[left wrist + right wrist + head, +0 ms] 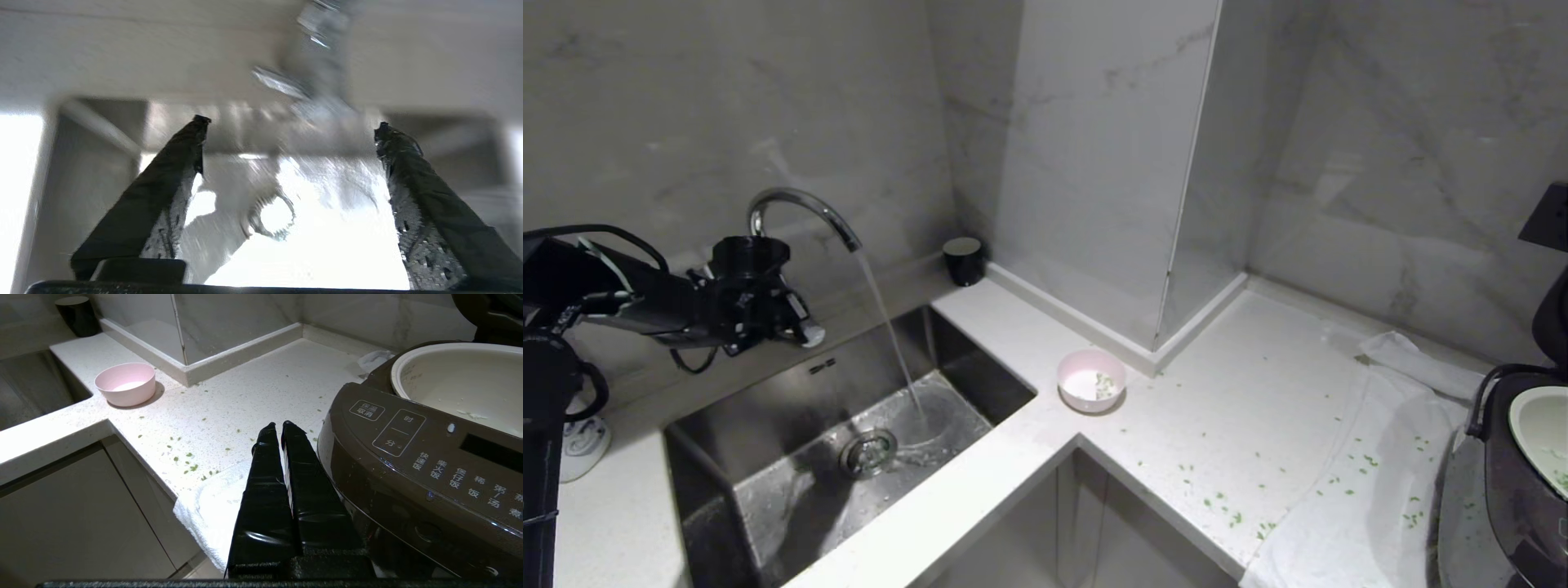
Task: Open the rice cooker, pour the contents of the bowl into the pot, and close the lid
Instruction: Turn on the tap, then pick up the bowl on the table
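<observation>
The left gripper [805, 331] hangs over the sink [768, 425] beside the tap [800, 208], jaws wide and holding nothing, while water runs into the basin. Left running, that water could splash the arm or the bench [1217, 425].

The bowl [1091, 380] sits on the bench just right of the sink, some contents [1104, 384] inside. Green bits already lie scattered across the bench and the white cloth [1347, 514], so a hasty tip risks more spill.

At far right the rice cooker [1515, 490] stands open, its pot [1539, 429] exposed.

The head view best shows the tap stream. Only the right wrist view shows the right gripper [282, 426], jaws closed and empty beside the cooker's front panel [429, 457]; the left wrist view adds the drain [271, 216].
</observation>
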Tool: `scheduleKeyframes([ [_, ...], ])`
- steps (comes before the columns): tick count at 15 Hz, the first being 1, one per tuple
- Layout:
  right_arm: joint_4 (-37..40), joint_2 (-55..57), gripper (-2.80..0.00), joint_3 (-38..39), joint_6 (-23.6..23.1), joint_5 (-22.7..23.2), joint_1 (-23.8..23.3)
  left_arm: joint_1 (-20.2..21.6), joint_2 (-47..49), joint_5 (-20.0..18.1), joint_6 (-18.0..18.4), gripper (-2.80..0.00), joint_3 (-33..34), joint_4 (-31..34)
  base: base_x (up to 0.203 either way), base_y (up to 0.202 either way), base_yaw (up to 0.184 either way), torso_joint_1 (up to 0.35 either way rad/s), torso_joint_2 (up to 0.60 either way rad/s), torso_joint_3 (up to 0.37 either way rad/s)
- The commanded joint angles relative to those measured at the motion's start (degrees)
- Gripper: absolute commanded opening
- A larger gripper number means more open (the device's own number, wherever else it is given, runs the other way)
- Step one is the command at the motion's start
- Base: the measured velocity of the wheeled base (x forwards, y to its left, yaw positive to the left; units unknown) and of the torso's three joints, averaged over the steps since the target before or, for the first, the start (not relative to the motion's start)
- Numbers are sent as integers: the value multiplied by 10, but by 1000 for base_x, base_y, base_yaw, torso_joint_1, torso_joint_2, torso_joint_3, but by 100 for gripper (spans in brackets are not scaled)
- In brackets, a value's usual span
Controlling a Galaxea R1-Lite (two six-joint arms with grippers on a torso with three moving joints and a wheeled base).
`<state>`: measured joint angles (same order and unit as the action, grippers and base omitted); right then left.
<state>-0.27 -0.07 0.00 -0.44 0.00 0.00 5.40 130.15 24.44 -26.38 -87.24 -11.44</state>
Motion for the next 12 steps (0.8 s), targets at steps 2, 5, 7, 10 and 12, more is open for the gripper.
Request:
scheduleKeyframes([
  [2, -1, 0, -280, 1, 0, 0, 0, -78, -113, -22, -4, 0, 84, 1, 0, 0, 0, 0, 0, 0],
  [5, 0, 0, -280, 1, 0, 0, 0, -156, -135, -27, -4, 0, 91, 42, 0, 0, 0, 0, 0, 0],
  [7, -1, 0, -280, 1, 0, 0, 0, -207, -145, -28, -4, 0, 94, 53, 0, 0, 0, 0, 0, 0],
  [10, 0, 0, -280, 1, 0, 0, 0, -282, -150, -34, -2, 0, 78, 90, 0, 0, 0, 0, 0, 0],
  [12, 0, 0, -280, 1, 0, 0, 0, -328, -128, -63, 0, 0, 47, 101, 0, 0, 0, 0, 0, 0],
])
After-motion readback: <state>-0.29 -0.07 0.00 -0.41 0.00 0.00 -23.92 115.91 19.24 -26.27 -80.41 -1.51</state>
